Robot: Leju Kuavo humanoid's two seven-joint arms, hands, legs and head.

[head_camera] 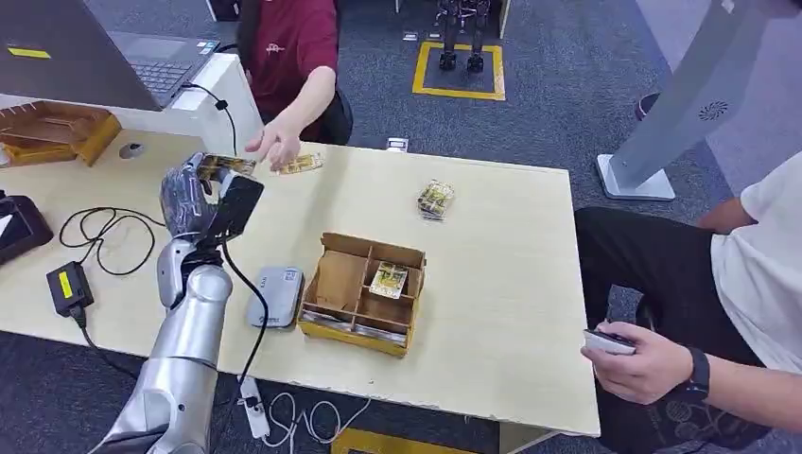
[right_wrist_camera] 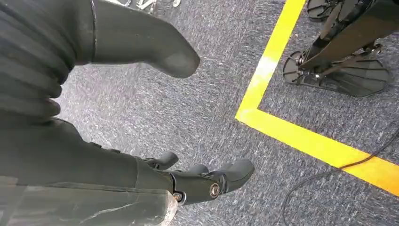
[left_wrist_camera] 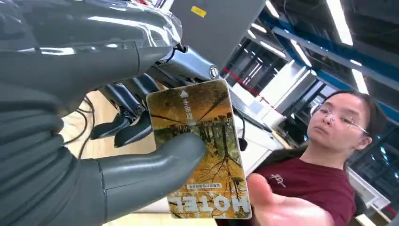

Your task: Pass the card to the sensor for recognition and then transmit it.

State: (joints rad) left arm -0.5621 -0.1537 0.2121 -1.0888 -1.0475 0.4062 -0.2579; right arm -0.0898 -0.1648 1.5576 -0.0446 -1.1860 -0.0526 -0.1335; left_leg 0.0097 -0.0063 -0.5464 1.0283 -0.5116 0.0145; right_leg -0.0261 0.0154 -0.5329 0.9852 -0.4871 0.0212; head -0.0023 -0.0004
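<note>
The left hand (head_camera: pixel 194 194) is raised above the pale wooden table (head_camera: pixel 492 246), near its far left part, and pinches a yellow hotel card (left_wrist_camera: pixel 200 146) between the thick grey thumb and the darker fingers (left_wrist_camera: pixel 124 125); the wrist view shows the thumb pressed flat across the card's printed face (a tree picture with the word HOTEL along one edge). In the head view the card (head_camera: pixel 225 166) stands out past the top of the hand, toward a person in a dark red shirt (head_camera: pixel 288 43) who sits at the far side of the table. That person's hand (head_camera: pixel 274 144) reaches out over the table edge, close to the held card but apart from it, and is above a second yellow card (head_camera: pixel 301 164) lying flat on the table.

The right hand (right_wrist_camera: pixel 155 141) hangs over grey carpet beside a yellow floor line (right_wrist_camera: pixel 301 136); its fingers are spread apart, with nothing between them.

Just beside the left forearm lies a small grey sensor box (head_camera: pixel 276 296), and next to it an open cardboard tray (head_camera: pixel 364 288) with compartments, one holding a card (head_camera: pixel 389 280). Further out on the table rests a small stack of cards (head_camera: pixel 435 200). At the right, a person in a white shirt holds a phone (head_camera: pixel 607 342)
</note>
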